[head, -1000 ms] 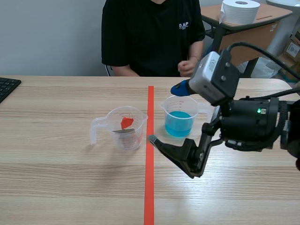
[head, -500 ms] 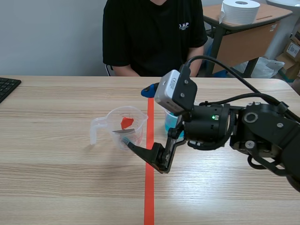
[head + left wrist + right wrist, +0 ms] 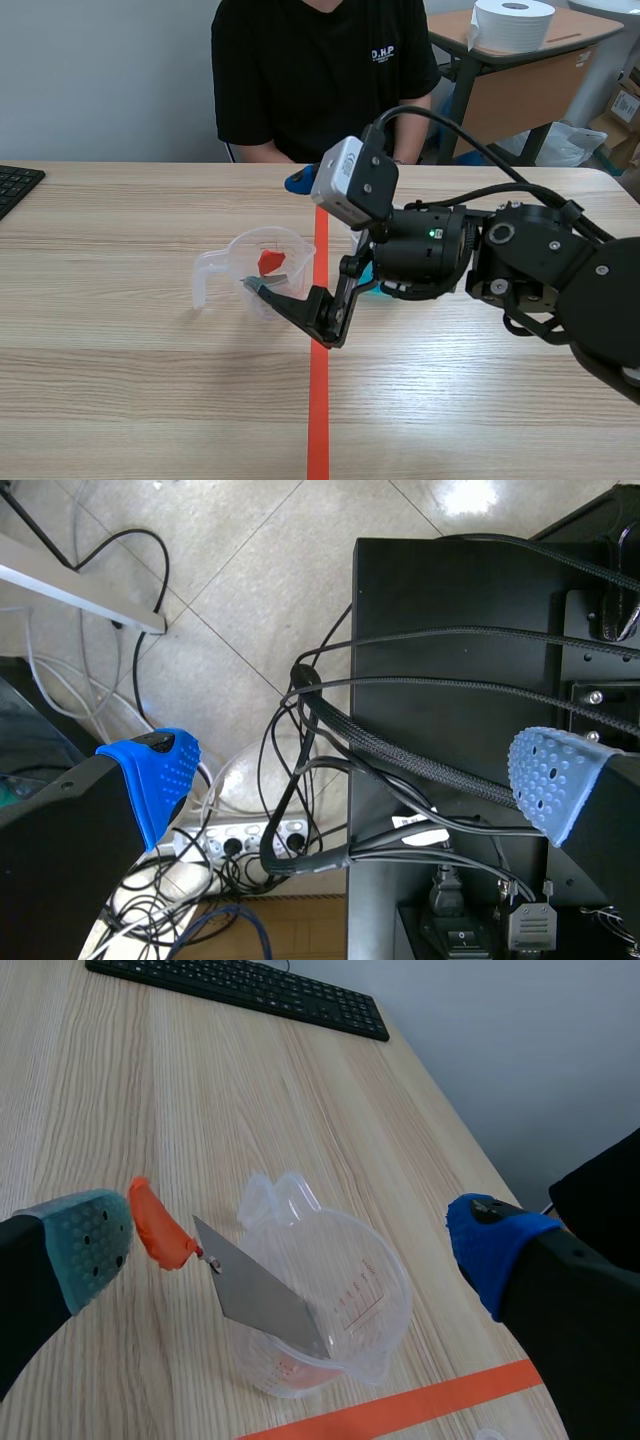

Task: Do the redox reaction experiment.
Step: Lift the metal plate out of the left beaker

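- The right gripper (image 3: 275, 235) is spread wide and holds nothing. Its arm comes in from the right and reaches past the orange tape line (image 3: 318, 410) on the table (image 3: 120, 380).
- The clear measuring cup (image 3: 240, 262) stands upright just to the left of the tape line, its handle pointing away from the arm.
- In the scene view, the lower finger lies low against the cup's near side. The blue-padded finger is raised behind it, on the side of the person (image 3: 310, 70).
- In the right wrist view, the cup (image 3: 345, 1295) sits ahead of the gripper (image 3: 290, 1250), between the two fingers and touching neither.
- A flat metal blade (image 3: 262, 1302) leans tilted inside the cup. Its orange-red handle (image 3: 158, 1232) sticks out over the rim, just beside the grey-green pad. I cannot tell whether the two touch.
- A black keyboard (image 3: 240, 995) lies well beyond the cup, at the far end of the table.
- The left gripper (image 3: 350, 780) is also spread open and empty. It is off the table, above a tiled floor with tangled cables (image 3: 300, 770) and a power strip (image 3: 235, 838).
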